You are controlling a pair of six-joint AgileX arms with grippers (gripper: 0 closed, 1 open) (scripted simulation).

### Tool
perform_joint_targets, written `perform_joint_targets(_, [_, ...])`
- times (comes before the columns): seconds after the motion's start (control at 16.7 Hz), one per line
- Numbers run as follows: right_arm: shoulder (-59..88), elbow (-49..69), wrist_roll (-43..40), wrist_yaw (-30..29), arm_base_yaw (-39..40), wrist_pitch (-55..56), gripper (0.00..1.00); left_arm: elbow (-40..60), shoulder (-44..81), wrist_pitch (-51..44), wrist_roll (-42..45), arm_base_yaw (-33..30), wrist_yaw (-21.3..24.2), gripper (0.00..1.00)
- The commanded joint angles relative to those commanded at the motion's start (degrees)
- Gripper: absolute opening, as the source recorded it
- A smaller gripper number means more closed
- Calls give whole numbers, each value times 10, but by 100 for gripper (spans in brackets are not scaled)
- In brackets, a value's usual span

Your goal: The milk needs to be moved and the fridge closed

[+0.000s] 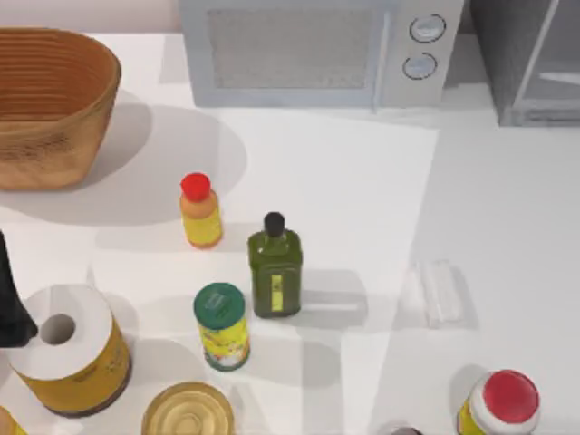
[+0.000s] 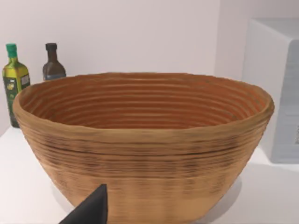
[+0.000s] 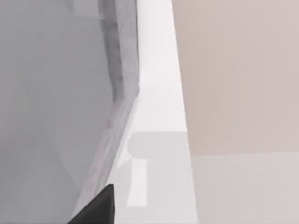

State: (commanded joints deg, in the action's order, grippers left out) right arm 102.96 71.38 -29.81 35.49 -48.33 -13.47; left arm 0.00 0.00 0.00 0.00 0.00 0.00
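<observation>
The fridge [image 1: 530,56] is in the top right corner of the top view. It is a big grey box, cut off by the edge of the frame. Its pale, glassy door [image 1: 555,80] has a metal frame. In the right wrist view the grey side of the fridge [image 3: 46,93] takes up the left part of the frame, with a pale wall on the right. The right gripper [image 3: 96,207] shows as a dark tip at the bottom, close to the fridge. I cannot tell if it is open or closed.

Just left of the fridge in the top view is the white microwave [image 1: 299,50] with two round dials [image 1: 426,29]. In the middle of the white table [image 1: 362,181] stand an orange bottle with a red cap [image 1: 200,213] and a green bottle [image 1: 275,267], near each other. Below them is a can with a green lid [image 1: 221,326]. A small clear thing [image 1: 439,292] lies to the right. A jar with a red lid [image 1: 503,403] is at the lower right.

A brown basket [image 1: 45,109] sits at the upper left. The left arm [image 1: 11,299] is at the left edge, beside a yellow tub with a white top [image 1: 68,353]. The left gripper [image 2: 88,210] is a dark tip in front of the basket [image 2: 140,154]. I cannot tell if it is open or closed.
</observation>
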Motion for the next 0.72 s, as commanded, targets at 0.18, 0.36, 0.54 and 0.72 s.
perform_joint_targets(0.18, [-20,-29,75,-85,102,36,100,0,0,0,0,0,0,100])
perform_joint_targets(0.36, [-48,-66,158,-182,245,80,100,0,0,0,0,0,0,100])
perform_joint_targets(0.54, [-76,-104,234,-272,374,122,100,0,0,0,0,0,0,100])
perform_joint_targets(0.72, [-96,-133,285,-336,450,151,100,0,0,0,0,0,0,100])
